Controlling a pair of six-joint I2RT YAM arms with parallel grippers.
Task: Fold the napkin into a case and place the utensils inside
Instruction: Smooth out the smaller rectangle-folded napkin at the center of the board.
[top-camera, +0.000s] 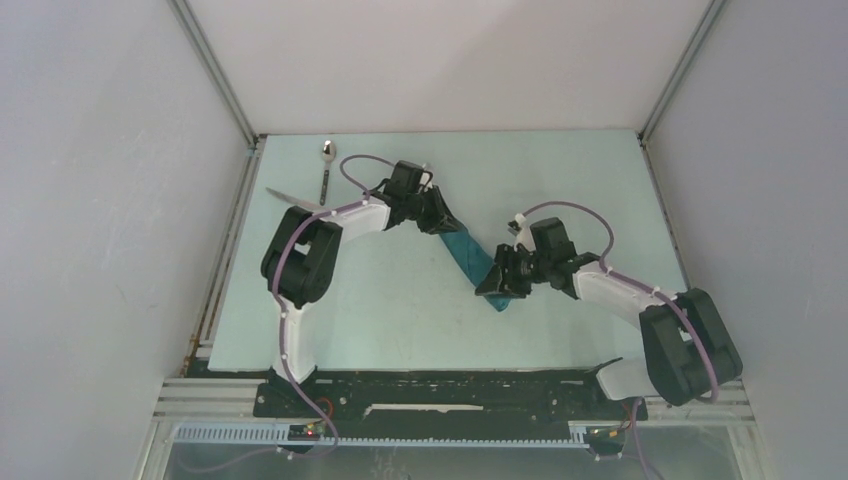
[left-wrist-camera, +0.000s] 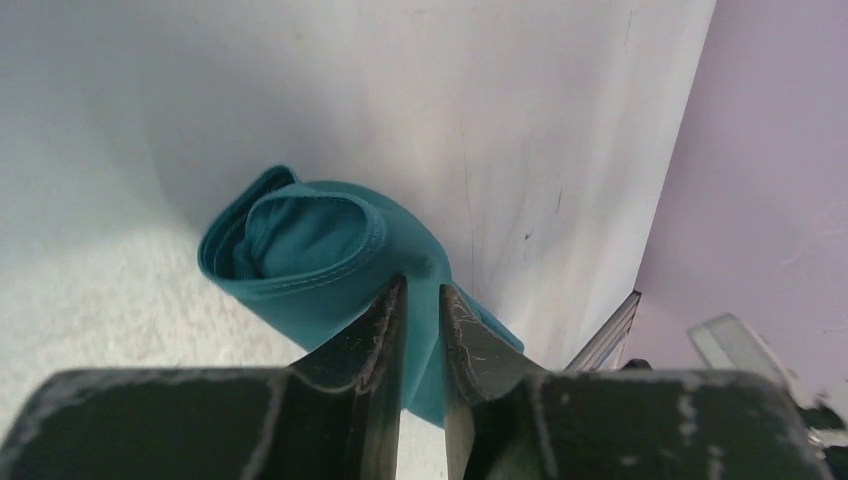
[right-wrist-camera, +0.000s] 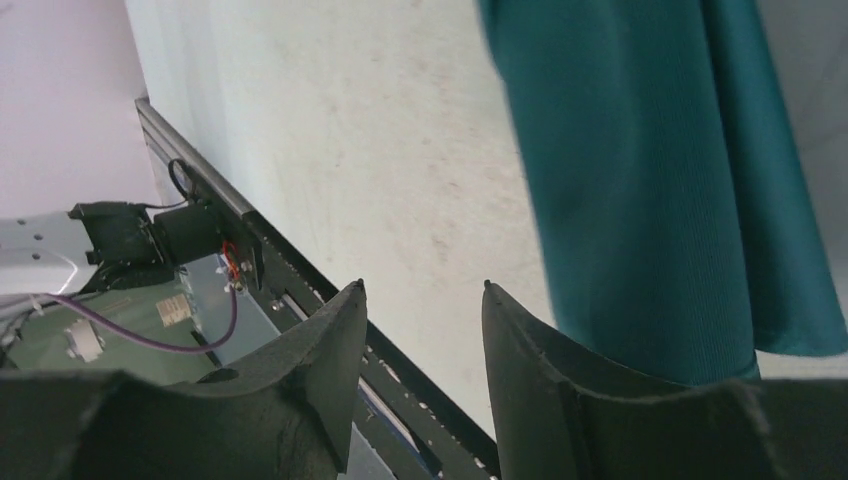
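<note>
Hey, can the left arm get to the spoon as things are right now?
Probably yes, but not straight away. The spoon lies in the open near the far left corner, with nothing over it. The left hand, though, looks pinched on the napkin, so it would have to let go first.

Folded teal napkin (top-camera: 468, 252) lies diagonally mid-table; spoon (top-camera: 326, 166), knife (top-camera: 293, 199) far-left.

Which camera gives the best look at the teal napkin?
Top external: the napkin appears as one diagonal strip, most of its length visible. Left wrist shows only a looped end; right wrist only a cropped close-up stretch.
</note>
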